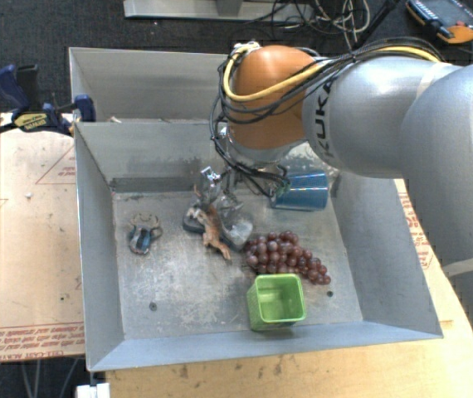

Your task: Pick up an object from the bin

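Note:
My gripper (221, 205) hangs below the orange wrist cover in the middle of the bin, its metal fingers (209, 187) apart and nothing between them. Just under and in front of it lies a small brown toy animal (215, 234), touching a little blue-grey piece (193, 221) on its left. The fingertips stand right over these two; whether they touch them I cannot tell. A bunch of dark red plastic grapes (286, 255) lies to the right of the toy.
A green square cup (276, 298) stands near the front wall, below the grapes. A blue cup (303, 190) lies at the back right, partly under the arm. A small blue and grey trinket (143, 238) sits alone at the left.

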Controlling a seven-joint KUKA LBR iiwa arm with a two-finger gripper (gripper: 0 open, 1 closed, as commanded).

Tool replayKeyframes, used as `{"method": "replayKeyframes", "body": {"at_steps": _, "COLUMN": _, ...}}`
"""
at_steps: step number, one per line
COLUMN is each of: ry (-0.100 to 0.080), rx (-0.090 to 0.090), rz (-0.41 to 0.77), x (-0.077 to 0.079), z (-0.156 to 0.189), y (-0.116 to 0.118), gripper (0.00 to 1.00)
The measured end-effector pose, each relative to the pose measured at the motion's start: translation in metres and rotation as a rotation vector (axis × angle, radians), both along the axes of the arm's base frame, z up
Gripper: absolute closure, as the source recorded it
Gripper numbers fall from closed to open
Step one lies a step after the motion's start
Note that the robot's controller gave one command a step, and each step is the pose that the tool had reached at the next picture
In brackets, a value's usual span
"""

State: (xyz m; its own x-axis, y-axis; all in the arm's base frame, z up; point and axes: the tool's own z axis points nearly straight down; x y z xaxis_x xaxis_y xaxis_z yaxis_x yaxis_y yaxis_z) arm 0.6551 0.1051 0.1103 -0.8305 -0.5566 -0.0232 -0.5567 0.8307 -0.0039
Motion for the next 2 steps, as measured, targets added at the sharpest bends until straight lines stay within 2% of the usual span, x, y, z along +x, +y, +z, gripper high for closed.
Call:
{"method": "replayKeyframes", "body": {"at_steps": 1, "ry": 0.017, "rx": -0.007, "rz": 0.001, "x": -0.0044, "z": -0.0063, "y": -0.0024, "gripper": 0.00}}
{"method": "replayKeyframes", "body": {"at_steps": 2, "ry": 0.018, "rx": -0.007, "rz": 0.000, "x": -0.0045, "z": -0.0066, "y": -0.0029, "gripper": 1.00}}
